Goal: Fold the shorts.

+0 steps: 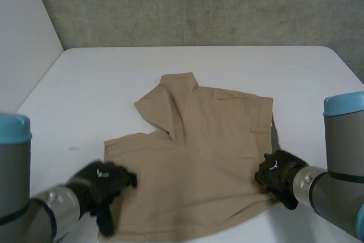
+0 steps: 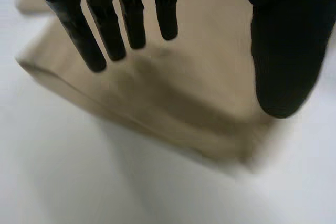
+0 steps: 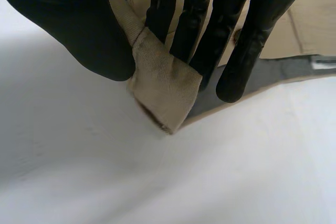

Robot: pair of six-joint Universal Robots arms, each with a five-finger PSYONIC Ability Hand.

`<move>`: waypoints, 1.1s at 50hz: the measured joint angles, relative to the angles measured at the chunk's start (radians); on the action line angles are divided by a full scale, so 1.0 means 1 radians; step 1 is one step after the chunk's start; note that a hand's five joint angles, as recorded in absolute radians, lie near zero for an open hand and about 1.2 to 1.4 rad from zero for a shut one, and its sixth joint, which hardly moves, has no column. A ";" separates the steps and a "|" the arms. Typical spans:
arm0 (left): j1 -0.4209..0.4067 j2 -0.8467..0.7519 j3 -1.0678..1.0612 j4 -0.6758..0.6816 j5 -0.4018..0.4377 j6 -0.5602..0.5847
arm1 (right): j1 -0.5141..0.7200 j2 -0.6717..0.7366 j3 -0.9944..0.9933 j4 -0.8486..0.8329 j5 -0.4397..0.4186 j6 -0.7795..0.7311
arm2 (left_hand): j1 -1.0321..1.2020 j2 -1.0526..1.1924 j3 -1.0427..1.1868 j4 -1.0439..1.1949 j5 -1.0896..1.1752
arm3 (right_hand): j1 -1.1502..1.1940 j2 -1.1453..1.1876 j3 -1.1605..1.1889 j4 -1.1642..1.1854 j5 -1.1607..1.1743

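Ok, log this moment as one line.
task: fold khaki shorts | left hand: open, over left corner | right hand: pinching right edge

I work in what looks like a robot lab or test room. My left hand (image 1: 102, 183) and right hand (image 1: 277, 173) are at a plain white table (image 1: 199, 66). Beyond them stand a bare concrete wall (image 1: 199, 4) and a white panel (image 1: 23, 38).

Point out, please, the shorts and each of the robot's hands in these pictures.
shorts (image 1: 210, 152), head view, middle of the tan cloth.
left hand (image 1: 101, 182), head view, back of the hand.
right hand (image 1: 277, 172), head view, back of the hand.
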 measured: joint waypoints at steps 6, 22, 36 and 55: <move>0.006 -0.037 0.175 0.099 0.002 0.015 | 0.001 0.002 0.001 -0.087 0.002 0.030 | -0.024 -0.090 -0.093 -0.093 -0.099 | 0.000 0.000 0.000 0.000 0.000; 0.005 -0.615 0.830 0.326 0.145 0.021 | 0.013 0.025 0.007 -0.154 0.003 0.049 | 0.058 0.026 0.020 0.027 0.032 | 0.000 0.000 0.000 0.000 0.000; 0.011 -0.987 1.249 0.253 0.307 0.074 | 0.007 0.027 0.010 -0.169 0.004 0.048 | 0.314 0.250 0.243 0.253 0.254 | 0.000 0.000 0.000 0.000 0.000; 0.050 -0.877 1.082 0.185 -0.019 0.293 | 0.002 0.026 0.008 -0.181 0.004 0.048 | 0.791 0.802 0.786 0.802 0.749 | 0.000 0.000 0.000 0.000 0.000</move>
